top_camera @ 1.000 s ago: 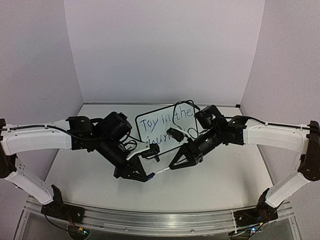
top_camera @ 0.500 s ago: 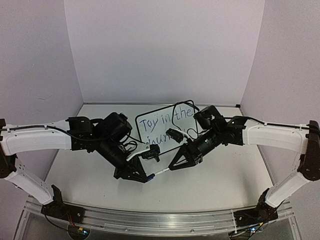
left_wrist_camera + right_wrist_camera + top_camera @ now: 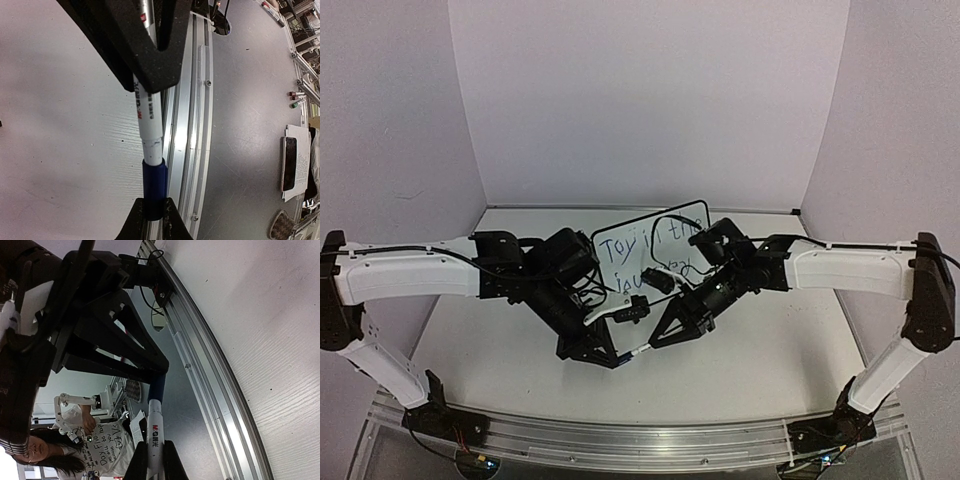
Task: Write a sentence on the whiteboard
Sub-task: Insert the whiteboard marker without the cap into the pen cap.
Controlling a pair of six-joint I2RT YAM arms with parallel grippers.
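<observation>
Supporting surface: the white counter [image 3: 770, 350] carries the whiteboard.
Left arm [image 3: 410, 275]: reaches inward to the middle of the counter.
Right arm [image 3: 850, 268]: reaches inward and meets the left arm in front of the board.
Whiteboard [image 3: 685, 213]: stands at the centre of the counter, behind both wrists; its lower part is hidden by them.
Sentence [image 3: 625, 247]: blue lettering in two lines on the whiteboard; "Toy" is legible, the second line is mostly covered.
Marker [image 3: 150, 120]: white barrel, spans the gap between the two wrists, apart from the whiteboard.
Blue cap [image 3: 154, 185]: sits on the marker's end.
Left fingers [image 3: 136, 225]: closed narrow on the blue cap.
Right fingers [image 3: 138, 462]: closed narrow on the marker's barrel.
</observation>
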